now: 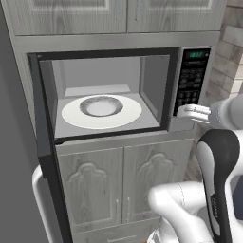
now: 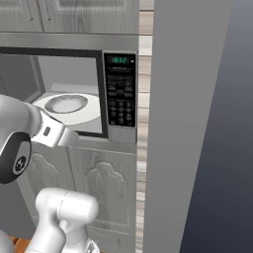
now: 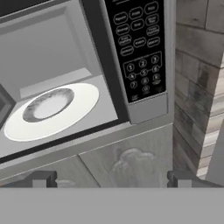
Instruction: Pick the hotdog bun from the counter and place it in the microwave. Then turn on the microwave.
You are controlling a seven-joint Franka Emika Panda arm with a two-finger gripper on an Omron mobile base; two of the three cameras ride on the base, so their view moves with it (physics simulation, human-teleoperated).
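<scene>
The microwave [image 1: 114, 90] sits built into grey cabinets with its door [image 1: 45, 142] swung wide to the left, the white handle [image 1: 38, 190] showing at the door's lower outer edge. Inside, the white turntable [image 1: 102, 111] lies flat on the cavity floor, with a shallow round dish shape at its middle. No bun can be made out on the turntable or elsewhere in the cavity; where the bun is, the pictures do not tell.

The keypad [image 2: 120, 94] runs down the right side of the microwave front, black with rows of small buttons and a green display [image 2: 118, 60] at its top. In the hand view the keypad [image 3: 140, 43] stands upper right, tilted, with the turntable [image 3: 52, 111] to its lower left.

The gripper [image 1: 192, 113] hangs in front of the microwave's lower right corner, just below the keypad and near the bottom edge of the frame. Its fingers are spread wide with nothing between them: in the hand view the two dark fingertips [image 3: 43, 178] stand far apart at the bottom, over the cabinet doors [image 1: 123, 185] below the microwave.

To the right of the microwave a brick-pattern wall [image 3: 197, 87] shows, and beyond it a tall flat grey panel [image 2: 192, 123].
</scene>
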